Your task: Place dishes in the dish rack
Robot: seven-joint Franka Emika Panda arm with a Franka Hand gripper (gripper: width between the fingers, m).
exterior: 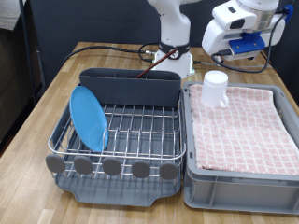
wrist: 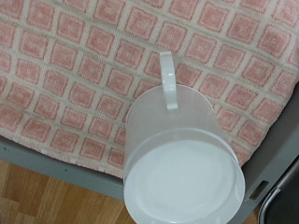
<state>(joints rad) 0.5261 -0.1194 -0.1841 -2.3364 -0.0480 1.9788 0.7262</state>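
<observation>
Mug [wrist: 184, 159] upside down on the cloth [wrist: 75, 75], near the bin's edge.
Gripper [exterior: 245, 42] above; cannot tell its spread; a nudge could topple the mug. Plate [exterior: 90, 118] racked.

Shiny wire dish rack [exterior: 131, 126] — matt plastic tray [exterior: 121, 187], smooth mug [wrist: 182, 168], woven checkered cloth [wrist: 84, 65], wooden table [exterior: 65, 79]

Even soft light, perhaps slight blur

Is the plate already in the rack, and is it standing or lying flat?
In the rack, standing. The plate stands on edge among the wires at the rack's left end in the exterior view, leaning slightly.
</observation>
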